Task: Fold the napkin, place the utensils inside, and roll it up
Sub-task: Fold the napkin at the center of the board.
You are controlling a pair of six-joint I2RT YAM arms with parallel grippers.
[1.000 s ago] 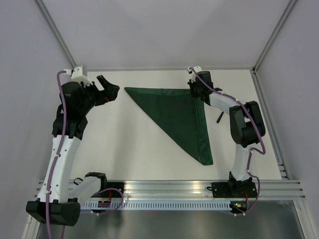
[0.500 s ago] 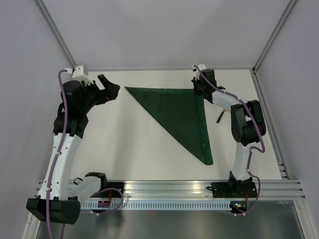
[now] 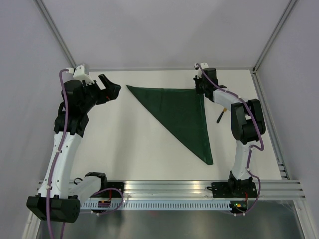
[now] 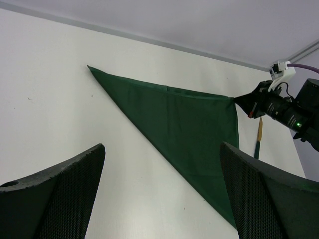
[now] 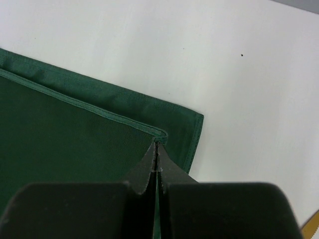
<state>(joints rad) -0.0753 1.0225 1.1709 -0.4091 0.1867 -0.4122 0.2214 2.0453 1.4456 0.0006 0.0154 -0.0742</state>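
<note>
The dark green napkin (image 3: 179,114) lies folded into a triangle on the white table, one point at the far left, one at the near right. It also shows in the left wrist view (image 4: 184,124) and the right wrist view (image 5: 65,129). My right gripper (image 3: 201,91) is shut on the napkin's top-layer corner (image 5: 160,135) at the far right, just above the lower layer. My left gripper (image 3: 112,88) is open and empty, held above the table left of the napkin's far left point. The utensil (image 3: 219,116), a thin stick, lies right of the napkin; its yellow-orange and dark parts show in the left wrist view (image 4: 258,137).
The table's back edge (image 3: 164,69) meets the wall just behind the napkin. A metal rail (image 3: 169,188) runs along the near edge by the arm bases. The right arm (image 3: 244,124) stretches along the table's right side.
My right gripper has carried the top corner of the napkin farther back and right, toward the lower layer's corner, flattening the fold. The left gripper has barely moved.
</note>
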